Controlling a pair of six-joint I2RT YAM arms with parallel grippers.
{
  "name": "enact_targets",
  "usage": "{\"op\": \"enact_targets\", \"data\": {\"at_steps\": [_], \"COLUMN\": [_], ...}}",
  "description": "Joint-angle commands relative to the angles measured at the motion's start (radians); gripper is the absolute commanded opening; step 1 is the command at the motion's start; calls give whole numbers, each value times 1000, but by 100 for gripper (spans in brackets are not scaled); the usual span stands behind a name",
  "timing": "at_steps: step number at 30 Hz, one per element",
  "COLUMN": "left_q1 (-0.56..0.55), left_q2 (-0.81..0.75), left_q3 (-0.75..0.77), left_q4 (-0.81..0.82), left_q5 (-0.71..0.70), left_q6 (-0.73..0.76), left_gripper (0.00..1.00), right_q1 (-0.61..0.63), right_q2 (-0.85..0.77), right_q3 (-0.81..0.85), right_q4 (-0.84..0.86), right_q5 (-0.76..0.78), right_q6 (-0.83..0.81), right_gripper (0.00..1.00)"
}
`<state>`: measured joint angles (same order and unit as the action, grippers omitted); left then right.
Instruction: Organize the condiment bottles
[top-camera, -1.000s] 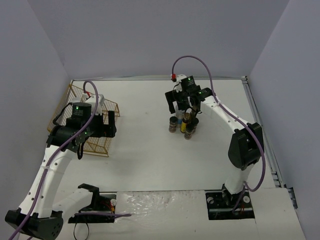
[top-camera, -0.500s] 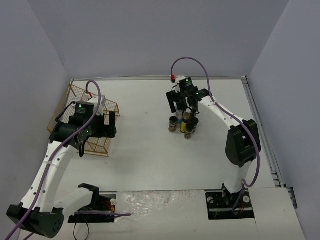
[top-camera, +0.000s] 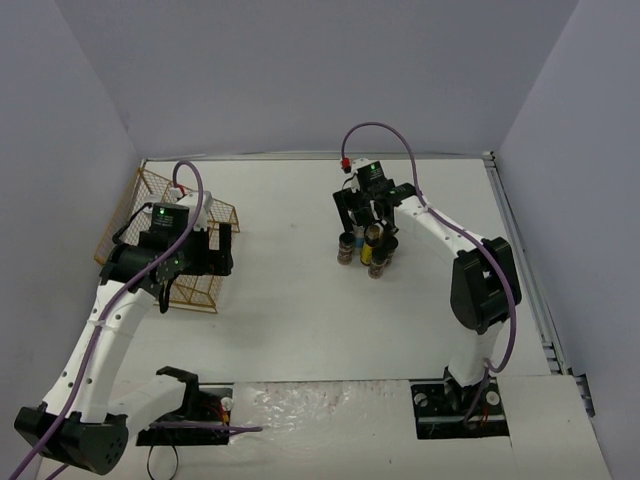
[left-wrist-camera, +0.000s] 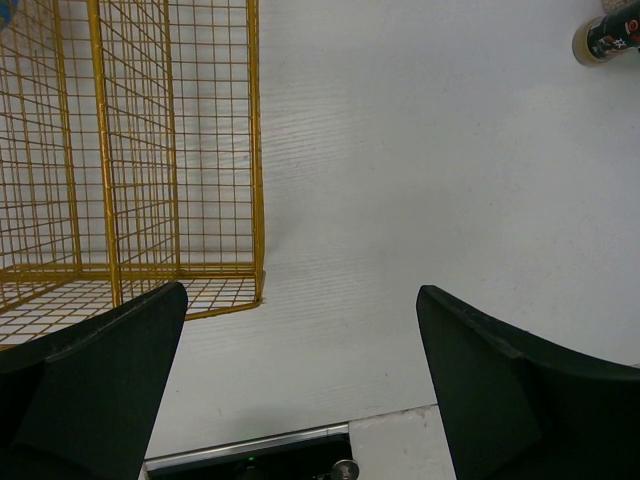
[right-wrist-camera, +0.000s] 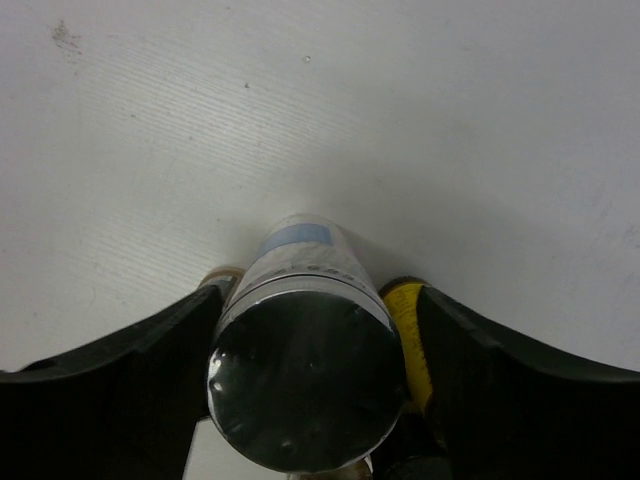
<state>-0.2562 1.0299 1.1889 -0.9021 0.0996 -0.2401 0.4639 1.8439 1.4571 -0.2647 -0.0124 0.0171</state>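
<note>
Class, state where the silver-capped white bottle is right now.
In the right wrist view, the silver-capped white bottle stands between the fingers of the right end effector, a yellow bottle beside it, near the table's centre.

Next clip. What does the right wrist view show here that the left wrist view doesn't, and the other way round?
Only the right wrist view: a silver-capped white bottle close up between the fingers of the right gripper, with a yellow bottle tucked beside it.
Only the left wrist view: the gold wire rack, and one dark-labelled bottle at the top right corner, beyond the wide-open left gripper.
Both: the white table and each gripper's own dark fingers.
</note>
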Motion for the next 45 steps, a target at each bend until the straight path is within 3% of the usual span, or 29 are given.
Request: {"op": "enact_targets", "data": {"at_steps": [1,3,8,15,24,33,42,45], "left_q1": [-8,-8,-8,-8,-6,-6,-6,-6], "left_q2": [5,3,-1,-7,-55,-178,-228,-231], "left_q3": [60,59,49,52,52,46,8,8], "left_q4": [8,8,9,18,31,61,58,44], "left_q5": [-15,-16,-21,-33,-89,-146,-126,-113], "left_q6": [-11,-10,-8,-3,-5,-37,-100,-113], "left_gripper": [97,97,97,97,97,97,97,97], "right_q1": [-2,-2,-1,25,195,419,519,525], "right_q2": [-34,-33,-5,65,118,97,121,117], "right_q3": [13,28,102,335,518,395,273,227], "right_q4": [32,32,33,29,-9,-14,18,51], "right_q5": [40,42,37,16,-98,-61,9,-5], "right_q6": [-8,-8,-42,-78,-130,-134,-115,-98], "right_gripper": [52,40,19,2,0,0,0,12]}}
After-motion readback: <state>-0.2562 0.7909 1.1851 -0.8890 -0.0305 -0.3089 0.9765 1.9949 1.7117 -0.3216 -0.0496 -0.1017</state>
